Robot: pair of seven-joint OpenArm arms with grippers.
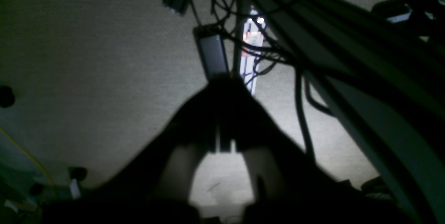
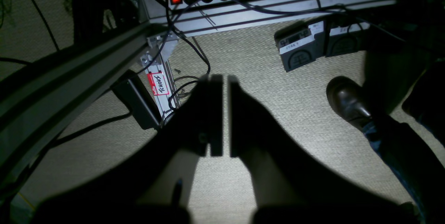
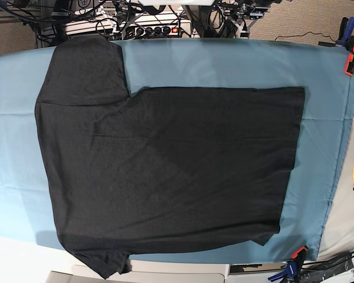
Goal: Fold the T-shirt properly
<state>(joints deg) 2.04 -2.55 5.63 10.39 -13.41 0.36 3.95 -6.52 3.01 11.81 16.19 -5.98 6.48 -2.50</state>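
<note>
Base view is showing the T-shirt (image 3: 165,171) lying flat, plain black side up, on a teal-blue table cloth (image 3: 224,65). Its sleeves are reaching toward the far left corner and the near left edge, and its hem is sitting toward the right. Orange and black clamps (image 3: 352,56) are gripping the cloth's right edge. Neither arm is appearing over the table. Right wrist view is showing the right gripper (image 2: 225,78) hanging over beige carpet, fingers nearly pressed together, pinching nothing, near a brown shoe (image 2: 347,100). Left wrist view is showing the left gripper (image 1: 222,81) pressed together, pinching nothing, above carpet and cables (image 1: 299,112).
</note>
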